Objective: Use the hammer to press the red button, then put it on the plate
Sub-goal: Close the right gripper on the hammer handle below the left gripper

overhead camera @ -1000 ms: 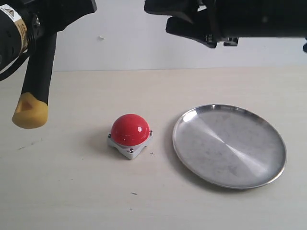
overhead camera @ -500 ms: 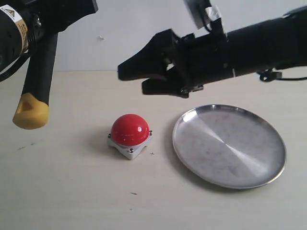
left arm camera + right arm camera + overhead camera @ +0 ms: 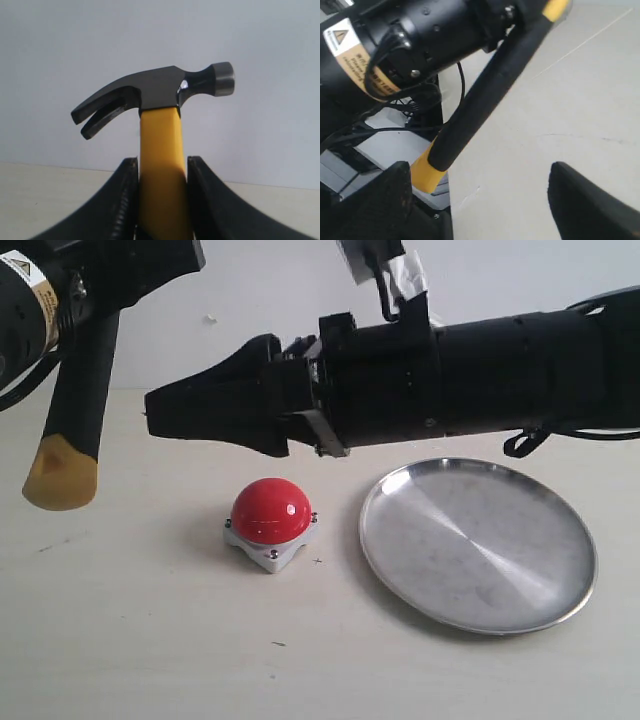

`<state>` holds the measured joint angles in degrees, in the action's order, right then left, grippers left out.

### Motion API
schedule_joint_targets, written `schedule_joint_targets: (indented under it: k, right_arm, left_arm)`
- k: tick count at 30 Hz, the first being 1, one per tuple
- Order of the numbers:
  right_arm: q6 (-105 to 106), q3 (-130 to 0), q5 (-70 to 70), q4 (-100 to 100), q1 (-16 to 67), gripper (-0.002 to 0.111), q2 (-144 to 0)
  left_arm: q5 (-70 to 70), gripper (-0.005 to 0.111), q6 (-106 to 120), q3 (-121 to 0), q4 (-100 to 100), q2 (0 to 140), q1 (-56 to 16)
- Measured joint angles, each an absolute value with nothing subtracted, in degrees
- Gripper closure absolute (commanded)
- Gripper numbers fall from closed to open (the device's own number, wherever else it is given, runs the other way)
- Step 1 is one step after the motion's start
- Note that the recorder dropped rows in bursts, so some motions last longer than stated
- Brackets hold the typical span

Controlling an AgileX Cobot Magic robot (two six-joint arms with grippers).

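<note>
The left gripper (image 3: 162, 164) was clamped on the hammer (image 3: 159, 92), its 2 black fingers (image 3: 122, 200) pressed against either side of the yellow neck just under the dark metal head. Head and claw stood beyond the fingertips against a pale wall. In the exterior view the black grip of the hammer (image 3: 80, 390) hung down from that gripper on a slight tilt, and its yellow end hovered above the table (image 3: 150, 650) without touching it.

The right gripper (image 3: 158, 416) reached across the middle, fingers level and pointing at the hammer's grip, near it with a gap between tips and handle. Its wrist view showed the 2 fingers (image 3: 580, 205) spread wide with nothing between them; the hammer's black grip and yellow end (image 3: 485, 95) crossed the view ahead of the right gripper (image 3: 485, 200), with the left arm's body behind.

The red button (image 3: 271, 510) sat on the table below the right gripper's fingers, clear of them, on its grey square base. It lay well to the side of the hammer's hanging end. The plate (image 3: 478, 545) lay flat and bare under the right arm's forearm, back toward the wrist from the fingertips, just beside the button and not touching it.
</note>
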<state>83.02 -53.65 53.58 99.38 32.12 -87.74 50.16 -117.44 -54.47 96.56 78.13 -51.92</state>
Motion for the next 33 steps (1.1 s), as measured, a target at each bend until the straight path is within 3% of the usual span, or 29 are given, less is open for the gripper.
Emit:
schedule_joint_targets:
  k: [6,13,33]
  right_arm:
    - [91.8,-53.6,43.5,99.4,37.1,0.036,-86.9]
    - [87.2,-55.1,38.9,99.5,37.9,0.036,-87.5]
    - [76.1,-64.2,39.5,99.5,37.9,0.036,-94.7]
  left_arm:
    - [45.7,0.107,-117.4,-54.5,96.6,78.2,-51.9]
    - [45.7,0.107,-118.0,-54.5,96.6,78.2,-51.9]
    - [49.4,0.107,-120.6,-54.5,96.6,78.2,-51.7]
